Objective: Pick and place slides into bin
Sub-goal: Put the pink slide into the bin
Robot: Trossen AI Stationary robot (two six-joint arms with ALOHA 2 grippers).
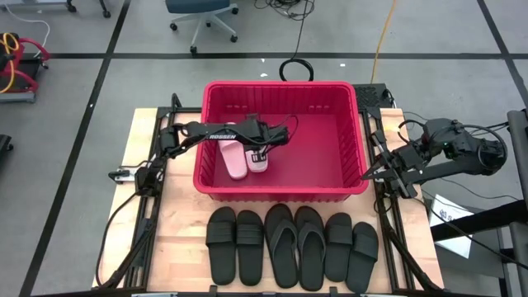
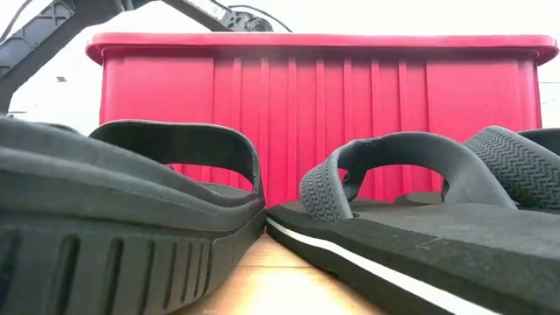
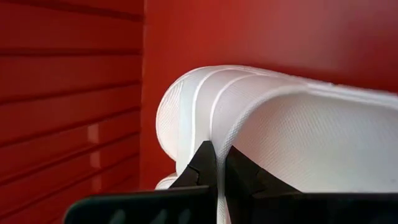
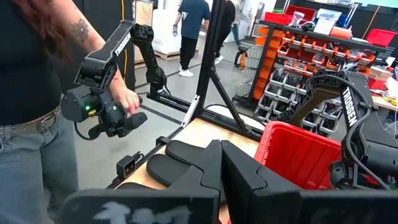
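Our left hand [image 1: 262,153] grips a pale pink slide [image 3: 292,137] low inside the bin [image 1: 346,188], ready to drop it; our right hand [image 1: 369,174] waits closed beside the bin.

The bin [image 1: 280,186] looks like moulded red plastic — its outer wall ribbed in upright flutes, its inside walls ridged, its floor smooth with a faint sheen. The pale pink slides [image 1: 244,157] lying in it have a foam-like look, and the strap [image 3: 298,143] shows a fine woven-looking texture with raised ridges along its edge. The black slides [image 1: 293,245] in front look like matt rubber or foam; one strap [image 2: 516,166] carries a herringbone tread pattern, another sole has chunky grooved sides, and a thin white line runs along a thong sole's edge. The table top [image 1: 177,239] is pale bare wood, matt, with visible grain. The left gripper [image 3: 219,177] has matt dark fingers.
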